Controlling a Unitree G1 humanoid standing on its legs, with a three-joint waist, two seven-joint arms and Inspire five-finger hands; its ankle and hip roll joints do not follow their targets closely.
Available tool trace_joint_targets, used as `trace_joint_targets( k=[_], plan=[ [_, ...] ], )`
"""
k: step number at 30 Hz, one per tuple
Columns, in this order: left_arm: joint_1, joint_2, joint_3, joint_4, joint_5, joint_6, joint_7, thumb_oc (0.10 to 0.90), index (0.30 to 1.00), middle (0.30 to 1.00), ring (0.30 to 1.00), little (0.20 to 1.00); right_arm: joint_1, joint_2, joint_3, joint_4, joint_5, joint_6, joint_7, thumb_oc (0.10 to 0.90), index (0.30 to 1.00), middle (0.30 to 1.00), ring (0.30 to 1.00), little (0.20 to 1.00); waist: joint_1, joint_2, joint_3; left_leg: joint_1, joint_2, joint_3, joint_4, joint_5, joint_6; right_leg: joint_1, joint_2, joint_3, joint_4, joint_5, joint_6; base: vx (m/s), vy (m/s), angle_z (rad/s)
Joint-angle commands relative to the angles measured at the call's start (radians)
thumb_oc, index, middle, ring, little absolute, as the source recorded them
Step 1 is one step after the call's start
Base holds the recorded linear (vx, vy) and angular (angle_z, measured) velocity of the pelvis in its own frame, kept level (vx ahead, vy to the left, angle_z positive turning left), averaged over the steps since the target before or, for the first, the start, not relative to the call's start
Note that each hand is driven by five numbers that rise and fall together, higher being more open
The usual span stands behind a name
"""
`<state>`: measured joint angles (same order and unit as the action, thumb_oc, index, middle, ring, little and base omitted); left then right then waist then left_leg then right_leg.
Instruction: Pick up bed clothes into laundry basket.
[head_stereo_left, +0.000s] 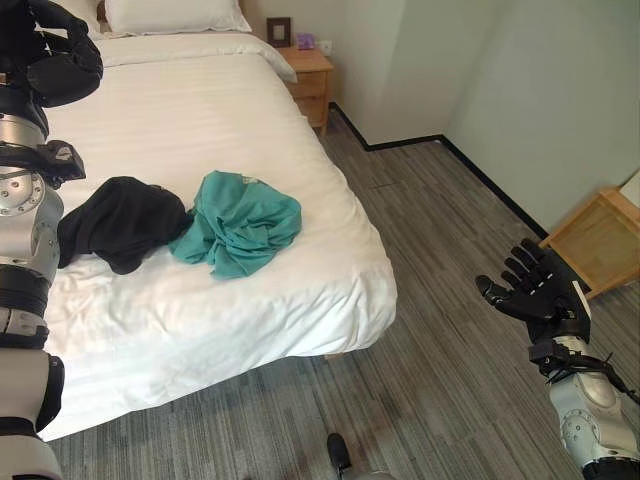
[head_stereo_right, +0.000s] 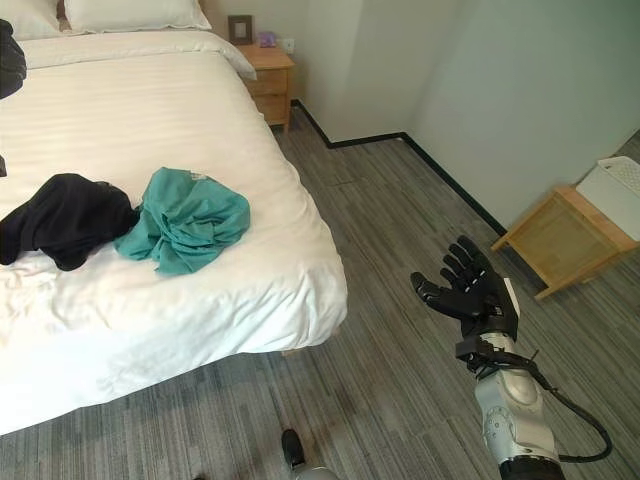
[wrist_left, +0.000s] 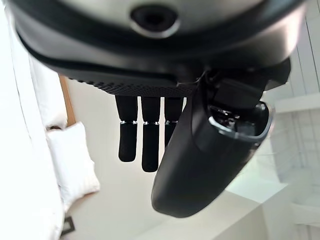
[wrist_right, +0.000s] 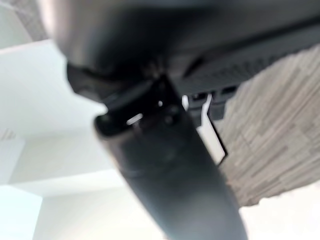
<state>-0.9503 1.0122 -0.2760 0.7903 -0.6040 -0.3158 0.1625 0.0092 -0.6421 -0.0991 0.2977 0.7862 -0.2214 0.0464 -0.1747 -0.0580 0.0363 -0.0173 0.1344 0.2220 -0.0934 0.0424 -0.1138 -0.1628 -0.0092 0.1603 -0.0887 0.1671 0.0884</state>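
A crumpled teal garment lies on the white bed near its foot end, and a black garment lies touching it on the left. My left hand is raised high over the bed's left side, its fingers curled and holding nothing. My right hand hangs open over the floor to the right of the bed, palm toward the bed, fingers spread, empty and well away from both garments.
A white pillow lies at the head of the bed. A wooden nightstand stands in the far corner. At the right wall a low wooden table carries a white basket. Grey plank floor stretches between bed and wall.
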Motion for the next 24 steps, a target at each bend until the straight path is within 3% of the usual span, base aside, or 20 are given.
trace_joint_targets(
  k=[1, 3, 5, 6, 7, 9, 11, 12, 13, 14, 15, 17, 18, 20, 22, 24],
  plan=[
    [-0.140, 0.062, -0.036, -0.004, 0.071, -0.062, 0.003, 0.800, 0.900, 0.900, 0.900, 0.900, -0.069, -0.129, -0.169, -0.078, -0.002, -0.099, 0.016, 0.800, 0.900, 0.900, 0.900, 0.900, -0.027, 0.082, -0.035, 0.050, -0.064, 0.035, 0.006, -0.079, 0.042, 0.093, 0.044, 0.042, 0.091, -0.167, 0.076, 0.01, -0.063, 0.12],
    [-0.154, 0.069, -0.053, 0.003, 0.096, -0.058, 0.000, 0.800, 0.900, 0.900, 0.900, 0.900, -0.059, -0.131, -0.179, -0.071, 0.006, -0.100, 0.022, 0.800, 0.900, 0.900, 0.900, 0.900, -0.038, 0.086, -0.036, 0.078, -0.050, 0.047, 0.006, -0.064, 0.037, 0.088, 0.057, 0.047, 0.110, -0.185, 0.066, 0.03, -0.082, 0.02],
    [-0.188, 0.075, -0.079, -0.001, 0.116, -0.053, 0.003, 0.800, 0.900, 0.900, 0.900, 0.900, -0.058, -0.137, -0.183, -0.068, 0.014, -0.106, 0.031, 0.800, 0.900, 0.900, 0.900, 0.900, -0.037, 0.057, -0.003, 0.046, -0.011, 0.039, 0.169, -0.020, 0.014, 0.100, 0.076, 0.064, 0.145, -0.196, 0.039, 0.00, -0.152, -0.09],
    [-0.192, 0.076, -0.082, 0.000, 0.116, -0.053, 0.003, 0.800, 0.900, 0.900, 0.900, 0.900, -0.059, -0.136, -0.184, -0.068, 0.015, -0.106, 0.031, 0.800, 0.900, 0.900, 0.900, 0.900, -0.036, 0.055, -0.003, 0.038, -0.009, 0.039, 0.177, -0.019, 0.012, 0.095, 0.077, 0.065, 0.146, -0.191, 0.037, -0.11, -0.258, -0.17],
    [-0.233, 0.077, -0.109, 0.005, 0.125, -0.045, 0.009, 0.800, 0.900, 0.900, 0.900, 0.900, -0.057, -0.140, -0.185, -0.075, 0.031, -0.114, 0.031, 0.800, 0.900, 0.900, 0.900, 0.900, -0.010, 0.012, 0.047, -0.081, 0.019, -0.036, 0.369, 0.041, 0.006, 0.099, 0.092, 0.087, 0.189, -0.192, 0.011, -0.13, -0.202, -0.15],
    [-0.290, 0.079, -0.157, 0.027, 0.125, -0.046, 0.018, 0.800, 0.900, 0.900, 0.900, 0.900, -0.060, -0.142, -0.191, -0.063, 0.047, -0.118, 0.020, 0.800, 0.900, 0.900, 0.900, 0.900, 0.003, -0.015, 0.057, -0.182, -0.010, -0.132, 0.391, 0.026, 0.034, 0.083, 0.082, 0.098, 0.215, -0.204, 0.006, -0.09, -0.117, -0.18],
    [-0.299, 0.090, -0.159, 0.031, 0.132, -0.041, 0.027, 0.800, 0.900, 0.900, 0.900, 0.900, -0.046, -0.138, -0.209, -0.090, 0.044, -0.120, 0.015, 0.800, 0.900, 0.900, 0.900, 0.900, 0.002, -0.010, 0.051, -0.224, 0.006, -0.126, 0.298, 0.011, 0.038, 0.098, 0.073, 0.116, 0.208, -0.216, 0.008, 0.10, 0.042, -0.24],
    [-0.299, 0.093, -0.159, 0.036, 0.141, -0.037, 0.031, 0.800, 0.900, 0.900, 0.900, 0.900, -0.041, -0.139, -0.214, -0.084, 0.041, -0.121, 0.013, 0.800, 0.900, 0.900, 0.900, 0.900, 0.011, 0.000, 0.050, -0.224, 0.005, -0.120, 0.225, 0.050, 0.035, 0.110, 0.072, 0.122, 0.200, -0.216, 0.008, 0.12, 0.052, -0.02],
    [-0.299, 0.092, -0.159, 0.036, 0.141, -0.037, 0.031, 0.800, 0.900, 0.900, 0.900, 0.900, -0.041, -0.139, -0.214, -0.084, 0.041, -0.121, 0.013, 0.800, 0.900, 0.900, 0.900, 0.900, 0.012, 0.000, 0.050, -0.221, 0.004, -0.119, 0.220, 0.052, 0.035, 0.111, 0.072, 0.122, 0.199, -0.215, 0.008, 0.19, 0.113, -0.14],
    [-0.299, 0.109, -0.162, 0.056, 0.170, -0.027, 0.039, 0.800, 0.900, 0.900, 0.900, 0.900, -0.038, -0.157, -0.212, -0.069, 0.025, -0.125, 0.003, 0.800, 0.900, 0.900, 0.900, 0.900, 0.031, 0.024, 0.065, -0.267, -0.003, -0.115, 0.092, 0.114, 0.020, 0.140, 0.081, 0.132, 0.192, -0.225, 0.008, 0.20, 0.124, -0.38],
    [-0.298, 0.116, -0.162, 0.069, 0.183, -0.024, 0.046, 0.800, 0.900, 0.900, 0.900, 0.900, -0.038, -0.164, -0.214, -0.071, 0.018, -0.126, -0.006, 0.800, 0.900, 0.900, 0.900, 0.900, 0.039, 0.029, 0.070, -0.281, -0.020, -0.106, 0.025, 0.135, 0.019, 0.157, 0.075, 0.139, 0.193, -0.240, 0.010, 0.28, 0.173, -0.63],
    [-0.289, 0.119, -0.133, 0.102, 0.155, -0.024, 0.046, 0.800, 0.900, 0.900, 0.900, 0.900, -0.046, -0.148, -0.220, -0.067, 0.020, -0.128, -0.022, 0.800, 0.900, 0.900, 0.900, 0.900, 0.039, 0.053, 0.058, -0.271, -0.031, -0.059, 0.021, 0.144, 0.023, 0.226, 0.049, 0.158, 0.175, -0.283, 0.020, 0.34, 0.200, -0.20],
    [-0.287, 0.120, -0.130, 0.101, 0.155, -0.024, 0.045, 0.800, 0.900, 0.900, 0.900, 0.900, -0.046, -0.149, -0.220, -0.068, 0.019, -0.127, -0.022, 0.800, 0.900, 0.900, 0.900, 0.900, 0.044, 0.057, 0.061, -0.268, -0.025, -0.054, 0.017, 0.149, 0.021, 0.226, 0.054, 0.164, 0.172, -0.275, 0.020, 0.34, 0.234, 0.19],
    [-0.264, 0.137, -0.110, 0.125, 0.146, -0.021, 0.048, 0.800, 0.900, 0.900, 0.900, 0.900, -0.043, -0.130, -0.223, -0.065, 0.006, -0.121, -0.035, 0.800, 0.900, 0.900, 0.900, 0.900, 0.040, 0.070, 0.044, -0.238, -0.041, -0.035, 0.026, 0.137, 0.031, 0.261, -0.002, 0.166, 0.150, -0.299, 0.041, 0.30, 0.285, -0.17],
    [-0.243, 0.171, -0.083, 0.148, 0.142, -0.013, 0.054, 0.800, 0.900, 0.900, 0.900, 0.900, -0.060, -0.108, -0.208, -0.075, -0.009, -0.111, -0.042, 0.800, 0.900, 0.900, 0.900, 0.900, 0.054, 0.074, 0.025, -0.209, -0.056, 0.014, 0.054, 0.101, 0.048, 0.262, -0.086, 0.186, 0.169, -0.266, 0.088, 0.39, 0.402, -0.40],
    [-0.246, 0.176, -0.082, 0.135, 0.145, -0.014, 0.061, 0.800, 0.900, 0.900, 0.900, 0.900, -0.066, -0.104, -0.200, -0.084, -0.021, -0.106, -0.044, 0.800, 0.900, 0.900, 0.900, 0.900, 0.057, 0.071, 0.027, -0.193, -0.060, 0.035, 0.053, 0.091, 0.054, 0.244, -0.104, 0.198, 0.197, -0.235, 0.101, 0.19, 0.175, -0.74]
  ],
)
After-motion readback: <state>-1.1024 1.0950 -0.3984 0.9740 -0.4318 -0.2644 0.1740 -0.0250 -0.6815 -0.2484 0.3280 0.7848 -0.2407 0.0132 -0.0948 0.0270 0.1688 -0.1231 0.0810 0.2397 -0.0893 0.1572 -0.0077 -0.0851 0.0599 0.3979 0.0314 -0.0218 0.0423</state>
